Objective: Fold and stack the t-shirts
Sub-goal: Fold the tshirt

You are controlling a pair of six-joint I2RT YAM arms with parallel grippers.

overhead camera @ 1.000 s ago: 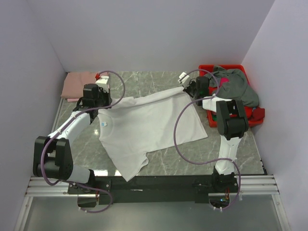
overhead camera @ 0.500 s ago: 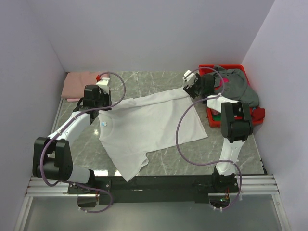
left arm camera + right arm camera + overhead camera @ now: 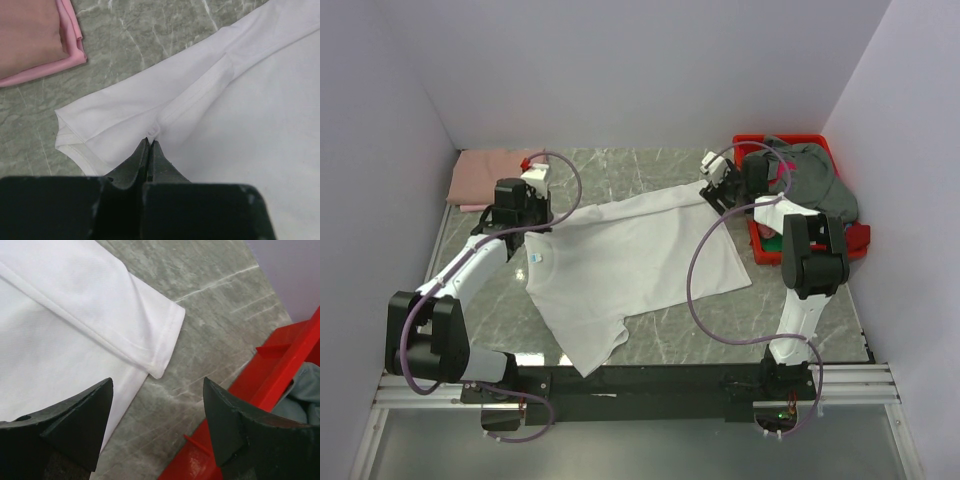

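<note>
White t-shirt [image 3: 630,265] lies spread on the grey veined tabletop [image 3: 660,165]. Left gripper [image 3: 150,145] is clamped on its sleeve seam; right gripper [image 3: 157,385], jaws wide apart and holding nothing, hovers by the bottom hem corner near the red bin [image 3: 800,140].

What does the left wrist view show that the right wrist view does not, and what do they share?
Only the left wrist view shows the folded pink stack at upper left and the left gripper, its fingers shut on the white t-shirt near the sleeve seam. Only the right wrist view shows the red bin, grey cloth inside it, and the right gripper, fingers open above the table, holding nothing. Both show the white t-shirt lying on the grey marble table.
</note>
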